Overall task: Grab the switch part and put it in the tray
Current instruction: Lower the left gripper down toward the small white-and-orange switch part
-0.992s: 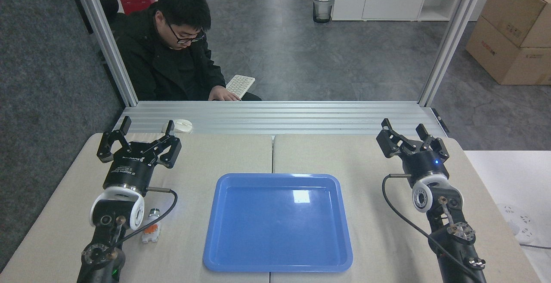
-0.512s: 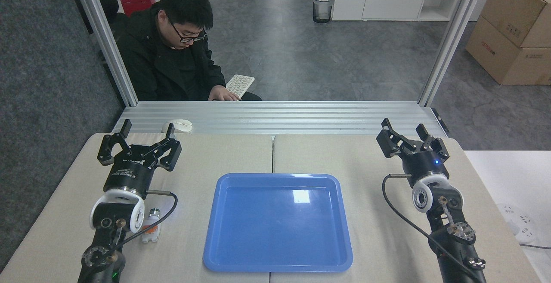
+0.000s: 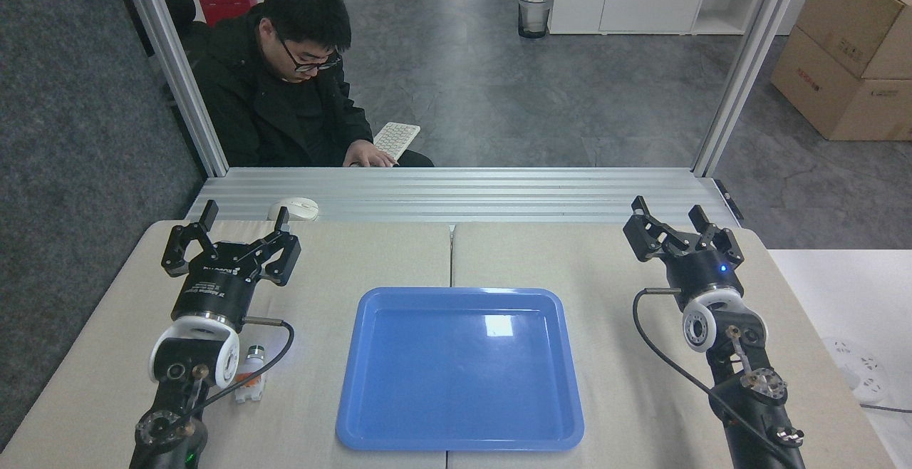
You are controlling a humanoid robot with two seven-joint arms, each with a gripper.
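Both grippers sit open and empty: left gripper [image 3: 239, 230] at left-centre, right gripper [image 3: 670, 221] at right-centre. Switch [image 3: 251, 376] lies lower left, partly hidden behind my left wrist, seemingly on its side, beside the tray [image 3: 459, 440].

Switch part [image 3: 250, 374] on table left of tray [image 3: 459, 440], beside left arm; both end effectors spread, empty
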